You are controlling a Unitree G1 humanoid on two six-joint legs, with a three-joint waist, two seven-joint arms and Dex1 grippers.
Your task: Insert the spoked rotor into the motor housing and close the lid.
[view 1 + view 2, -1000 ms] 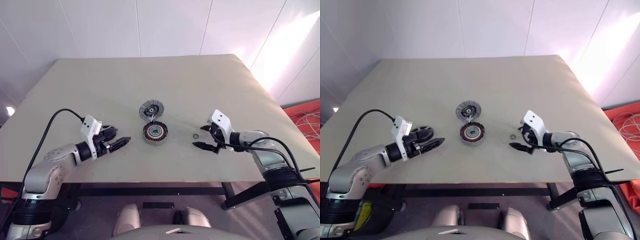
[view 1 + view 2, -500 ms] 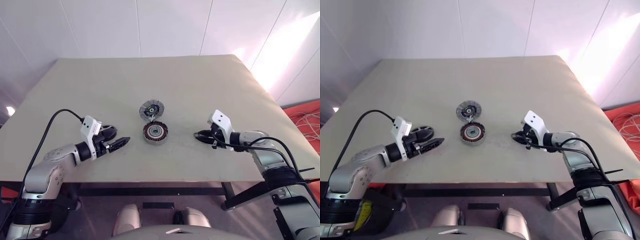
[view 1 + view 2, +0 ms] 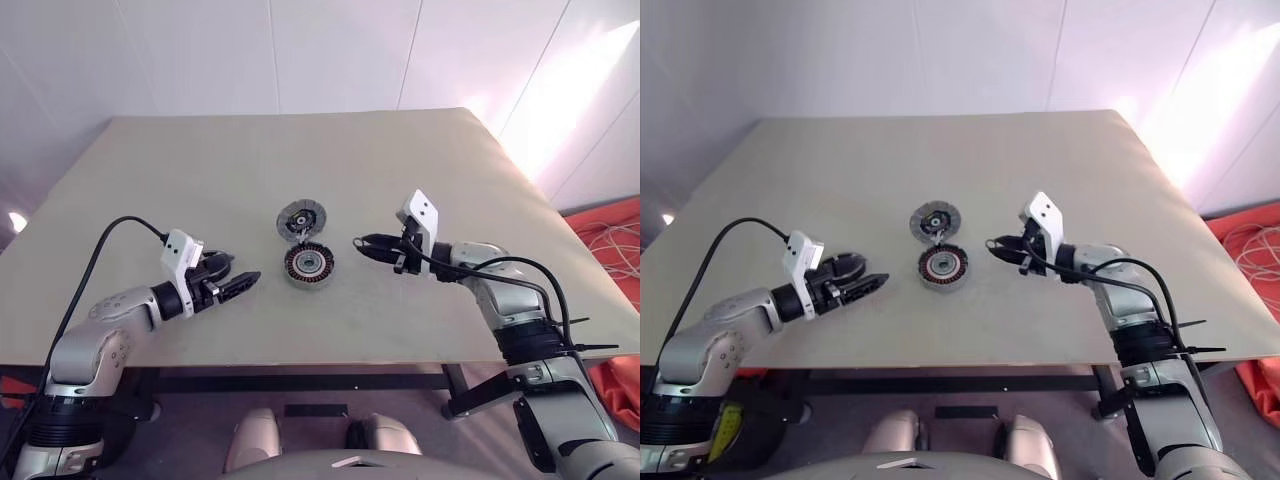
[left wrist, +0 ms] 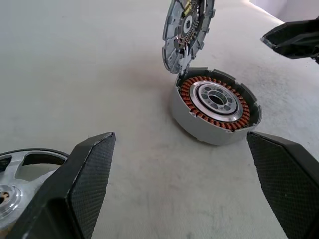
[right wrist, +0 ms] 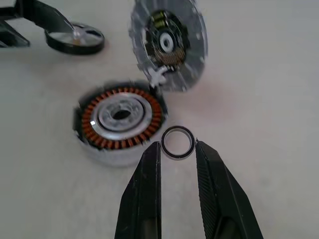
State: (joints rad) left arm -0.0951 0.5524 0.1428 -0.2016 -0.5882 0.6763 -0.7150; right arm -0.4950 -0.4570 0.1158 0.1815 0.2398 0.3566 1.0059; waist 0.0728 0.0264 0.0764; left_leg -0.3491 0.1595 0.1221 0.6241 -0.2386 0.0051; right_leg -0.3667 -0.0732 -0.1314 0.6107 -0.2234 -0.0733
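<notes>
Right gripper [image 5: 177,145] shifted left, clenched on ring [image 5: 178,142] just right of housing [image 3: 308,266]; left gripper [image 3: 238,284] unmoved, released; bare table [image 3: 420,180] far.

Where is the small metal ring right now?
The small metal ring is pinched in the right gripper, held just right of the motor housing at mid-table.

Lab: bare test table [image 3: 300,150], white walls [image 3: 200,50]
</notes>
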